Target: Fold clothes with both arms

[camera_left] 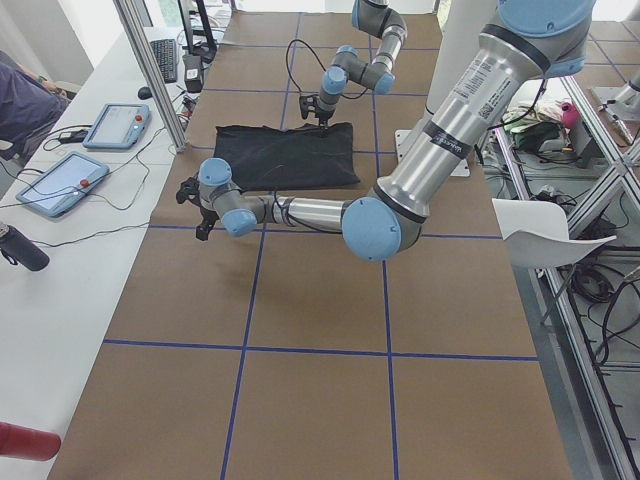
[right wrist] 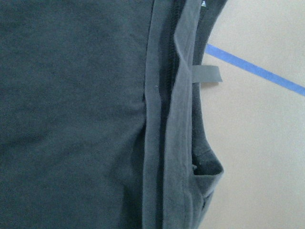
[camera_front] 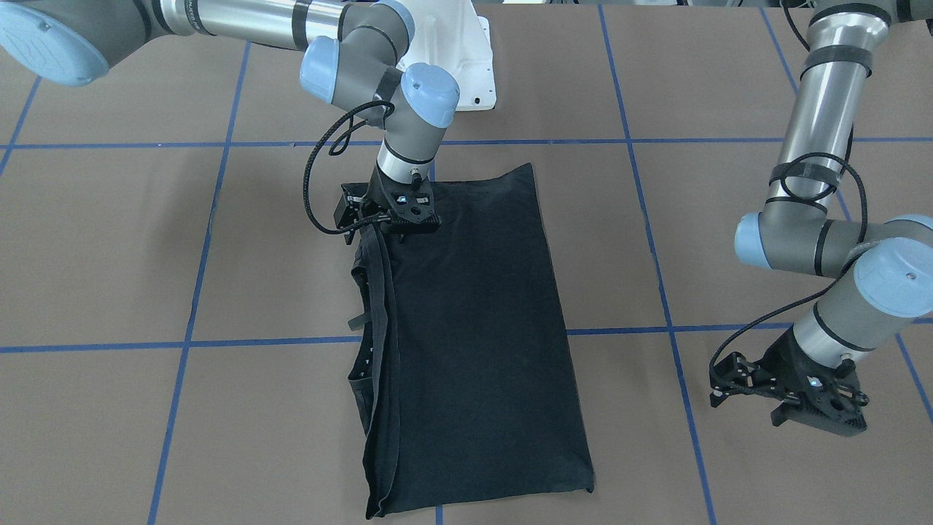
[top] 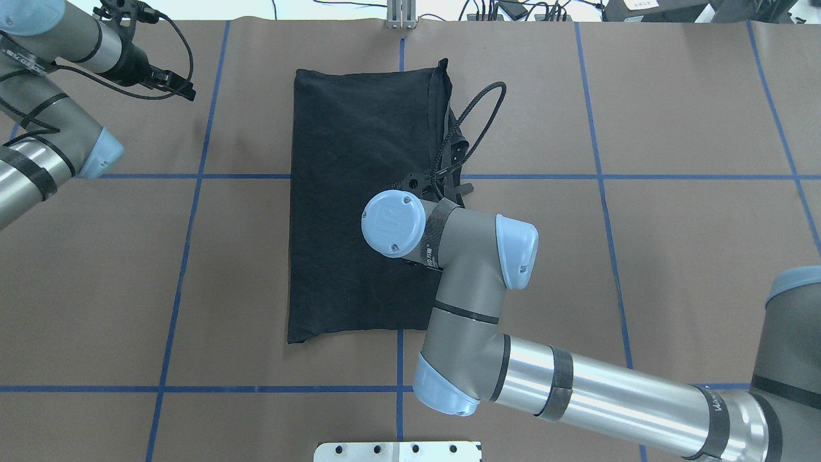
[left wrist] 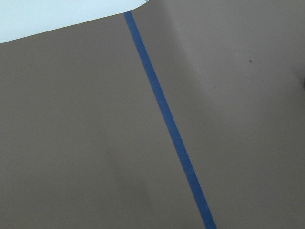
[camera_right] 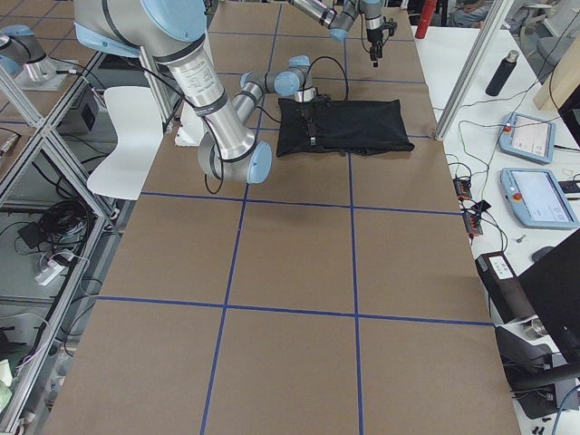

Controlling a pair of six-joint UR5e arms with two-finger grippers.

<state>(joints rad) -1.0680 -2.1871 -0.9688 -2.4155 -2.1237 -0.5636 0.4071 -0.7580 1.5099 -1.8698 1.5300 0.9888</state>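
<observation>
The clothes are one black T-shirt (camera_front: 481,328) folded into a long rectangle, plain side up, flat on the brown table (top: 673,256). Layered hems and a small tag (right wrist: 207,74) run along its one long edge (right wrist: 167,143). My right gripper (camera_front: 386,226) hovers low over that edge at the end nearer the robot; its fingers are black against black cloth, and they are open. In the overhead view the right wrist (top: 392,223) hides it. My left gripper (camera_front: 718,385) hangs open and empty off to the side, far from the shirt (top: 353,160).
Blue tape lines (left wrist: 167,119) grid the brown table. The white base pedestal (camera_front: 466,65) stands at the robot's edge. Beyond the far edge a side bench holds tablets (camera_left: 60,185) and a dark bottle (camera_left: 20,248). A person's sleeve (camera_left: 20,100) shows there.
</observation>
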